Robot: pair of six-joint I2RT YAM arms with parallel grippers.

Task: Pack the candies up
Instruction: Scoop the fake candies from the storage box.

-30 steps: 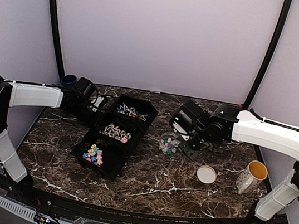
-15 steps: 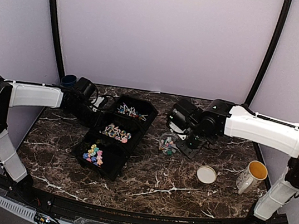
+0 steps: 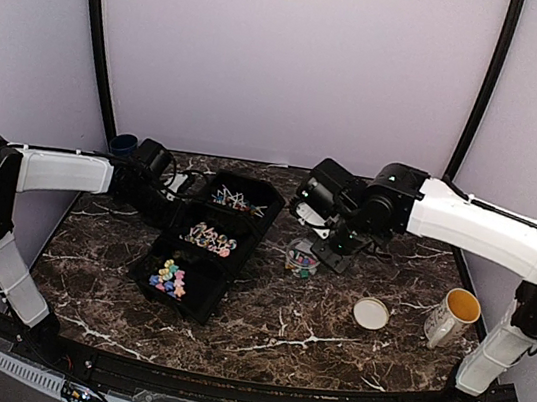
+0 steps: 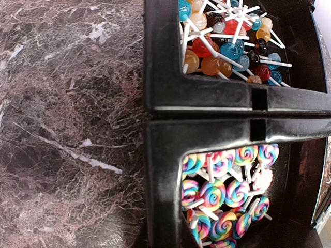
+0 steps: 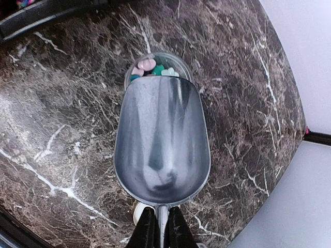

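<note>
Leftward and toward the far side goes the right arm since a second ago. It carries the right gripper (image 5: pixel 161 230) from the right of the small clear jar (image 3: pixel 301 259) to a spot just beyond it. The left arm, the black tray (image 3: pixel 195 303), the round tan lid (image 3: pixel 370 313) and the mug (image 3: pixel 454 315) sit where they were.

The right fingers (image 5: pixel 147 232) are clamped tight on the thin handle of a metal scoop (image 5: pixel 161 139), its bowl bare and hanging over the jar, covering part of its mouth. Candies (image 5: pixel 146 64) show in the jar, and more lie in the tray's nearest compartment. Swirl lollipops (image 4: pixel 227 191) fill the middle compartment and ball lollipops (image 4: pixel 222 46) the far one.

The left gripper (image 3: pixel 161 195) sits at the tray's far-left edge, closed; whether it holds anything cannot be told.
</note>
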